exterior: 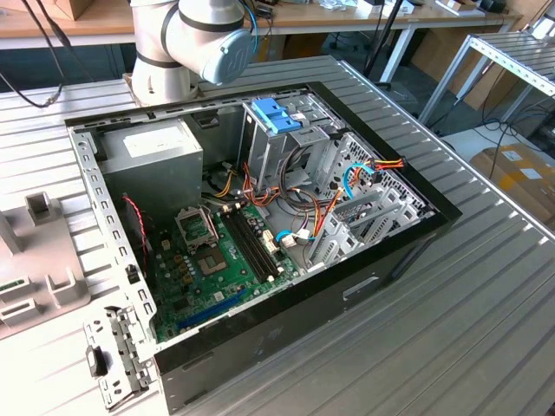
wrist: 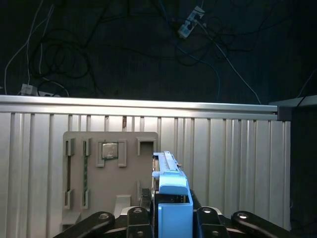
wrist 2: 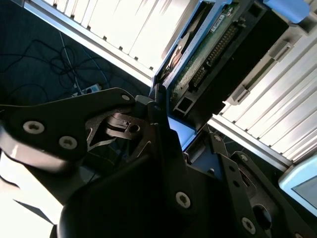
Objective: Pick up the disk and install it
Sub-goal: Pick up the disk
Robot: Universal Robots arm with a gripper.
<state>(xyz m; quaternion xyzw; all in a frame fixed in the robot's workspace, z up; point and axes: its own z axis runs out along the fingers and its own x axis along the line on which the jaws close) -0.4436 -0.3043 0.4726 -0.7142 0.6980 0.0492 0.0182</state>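
Exterior view: computer case (exterior: 381, 251) open, install not yet done. First wrist view: my gripper (wrist: 171, 214) is clamped on the disk (wrist: 171, 186), grey parts tray (wrist: 111, 186) behind. Second wrist view: disk's circuit-board side visible. Pick done.

A robotics workshop: open computer case (exterior: 347, 286) on a ribbed metal table (exterior: 486, 329); workbenches (exterior: 347, 19) and cardboard boxes (exterior: 520, 169) around.
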